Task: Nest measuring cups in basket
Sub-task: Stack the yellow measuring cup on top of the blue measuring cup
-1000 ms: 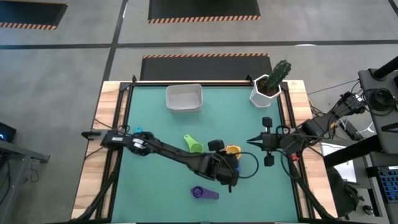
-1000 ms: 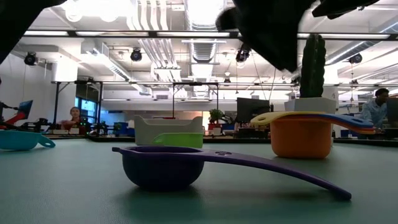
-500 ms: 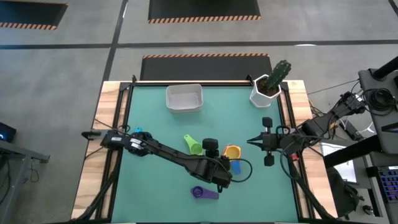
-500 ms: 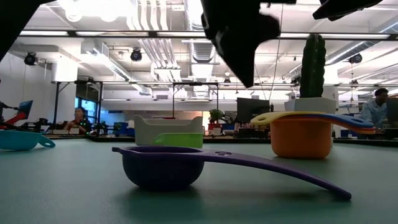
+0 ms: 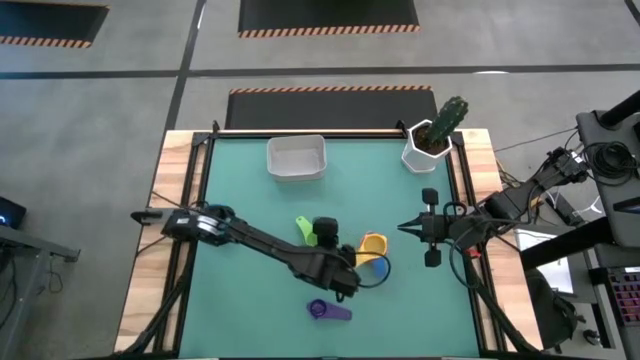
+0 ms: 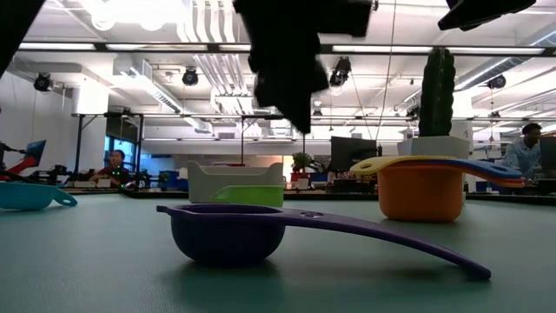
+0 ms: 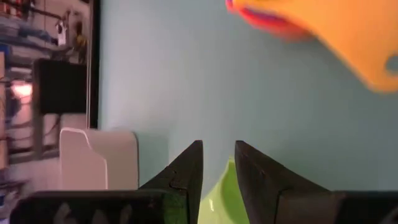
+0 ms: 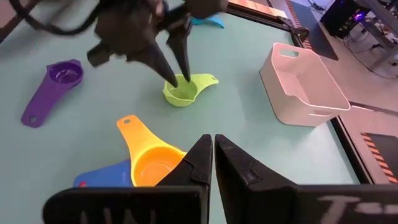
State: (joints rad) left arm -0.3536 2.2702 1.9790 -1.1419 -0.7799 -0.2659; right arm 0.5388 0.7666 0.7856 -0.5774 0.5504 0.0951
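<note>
Fingers (image 8: 181, 59) of the left gripper (image 8: 176, 79) are parting slightly and coming down toward the green cup (image 8: 185, 91), not yet clenching.

The right gripper (image 5: 404, 228) is waiting with fingers pressed together at the table's right side. Judging by the pose, the pickup step is under way: next comes closing on the green cup, then carrying it to the basket (image 5: 296, 157), well beyond it. The yellow cup (image 5: 373, 244), already stacked on others, is lying just beside the green cup; the purple cup (image 5: 322, 310) is lying nearer the front edge.

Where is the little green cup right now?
In the high view, the green cup sits mid-table, left of the stacked orange cup, below the basket, with the left hand right over it.
</note>
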